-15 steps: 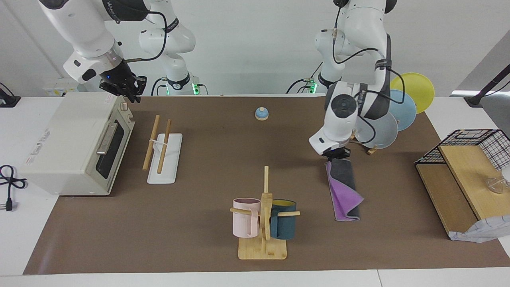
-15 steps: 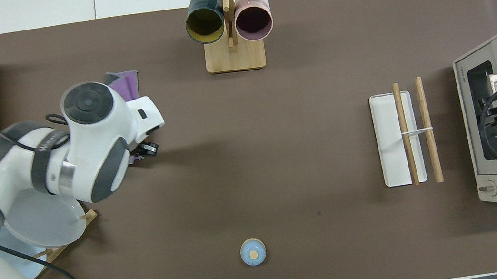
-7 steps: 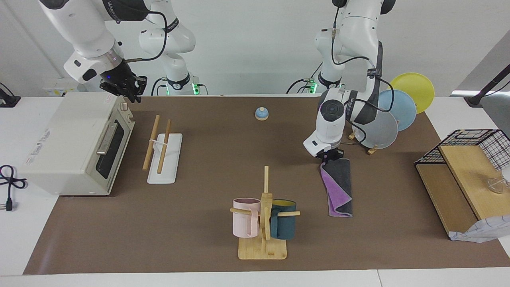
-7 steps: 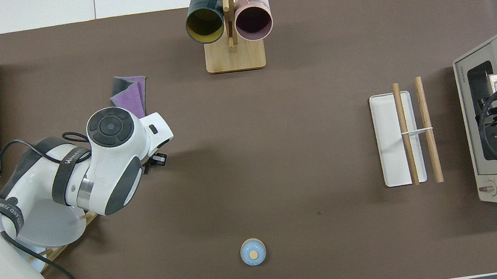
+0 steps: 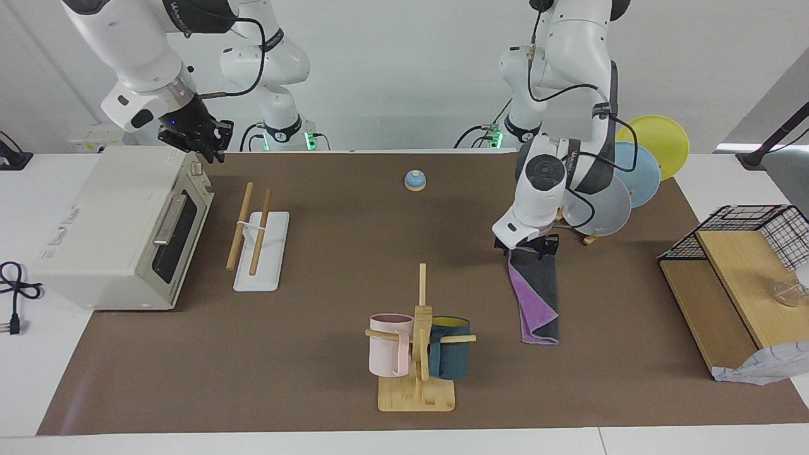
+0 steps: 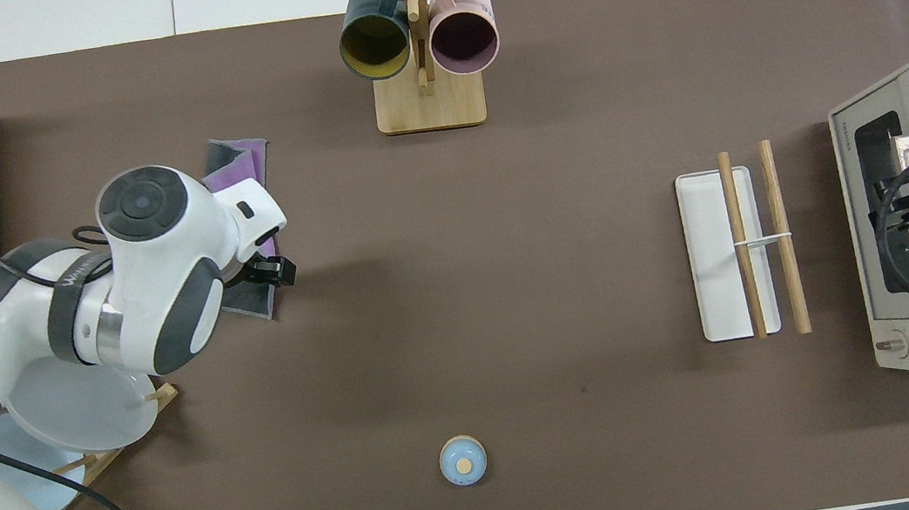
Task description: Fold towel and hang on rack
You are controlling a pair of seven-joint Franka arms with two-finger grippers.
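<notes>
The towel [image 5: 537,297] lies folded lengthwise on the brown mat, purple face and dark grey face both showing, toward the left arm's end of the table. It also shows in the overhead view [image 6: 236,165], partly under the left arm. My left gripper [image 5: 528,248] is low over the towel's end nearest the robots, fingers spread, holding nothing. The rack [image 5: 262,253] stands bare beside the toaster oven; its white base also shows in the overhead view [image 6: 714,256]. My right gripper [image 5: 205,144] waits above the toaster oven.
A mug tree [image 5: 418,341] with pink and teal mugs stands beside the towel. A toaster oven [image 5: 120,221] is at the right arm's end. A blue bell [image 5: 415,181], a plate stand with plates [image 5: 607,202] and a wooden shelf [image 5: 727,284] are also on the table.
The left gripper laid the towel's lifted end down and let go. The towel now lies flat. The right arm has not moved.
</notes>
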